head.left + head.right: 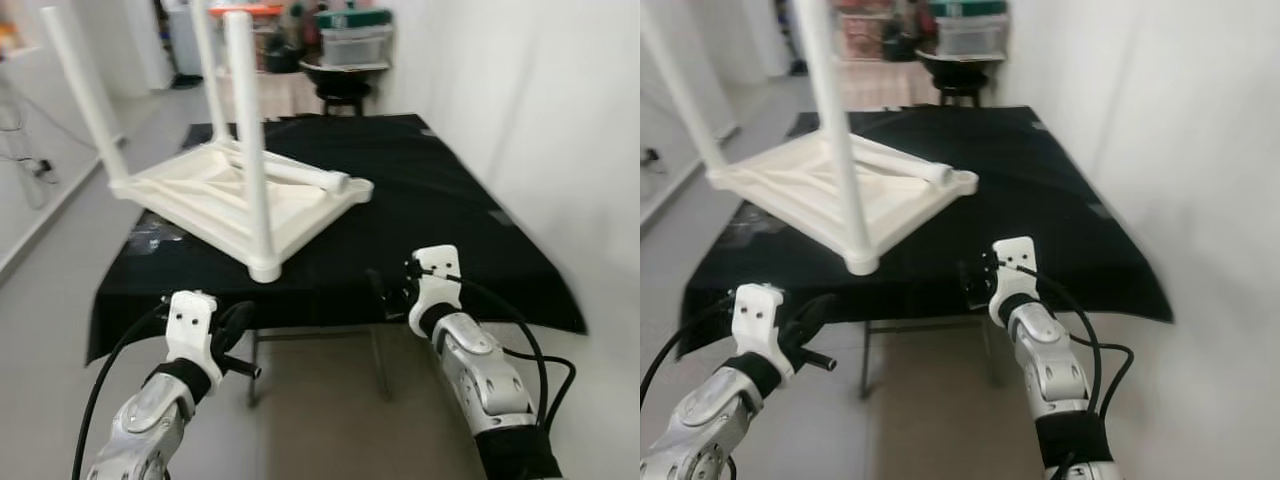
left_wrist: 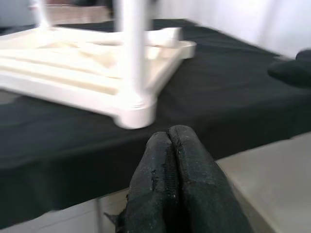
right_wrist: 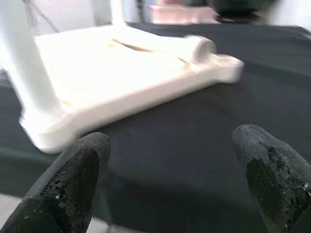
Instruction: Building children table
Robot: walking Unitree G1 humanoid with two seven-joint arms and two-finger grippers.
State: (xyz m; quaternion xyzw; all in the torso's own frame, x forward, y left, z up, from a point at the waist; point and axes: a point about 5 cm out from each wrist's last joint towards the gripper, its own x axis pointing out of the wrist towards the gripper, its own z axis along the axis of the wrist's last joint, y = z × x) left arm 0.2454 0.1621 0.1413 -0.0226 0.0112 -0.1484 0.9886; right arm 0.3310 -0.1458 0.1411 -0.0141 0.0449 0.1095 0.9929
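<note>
Left eye view: white children table (image 1: pixel 235 195) lies upside down on the black-clothed table (image 1: pixel 440 200), three legs fitted upright.
Loose leg (image 1: pixel 290 175): lies flat on the underside, long axis pointing to the empty corner nearest the right gripper (image 1: pixel 392 288).
Right gripper: fingers spread wide, nearer arm.
Left gripper (image 2: pixel 180 179): fingers pressed together, empty, below the near corner.
Right wrist view: shows the open socket end.

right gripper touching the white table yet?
Apart. The right wrist view shows the right gripper open, with bare black cloth between its fingertips and the upside-down white table.
</note>
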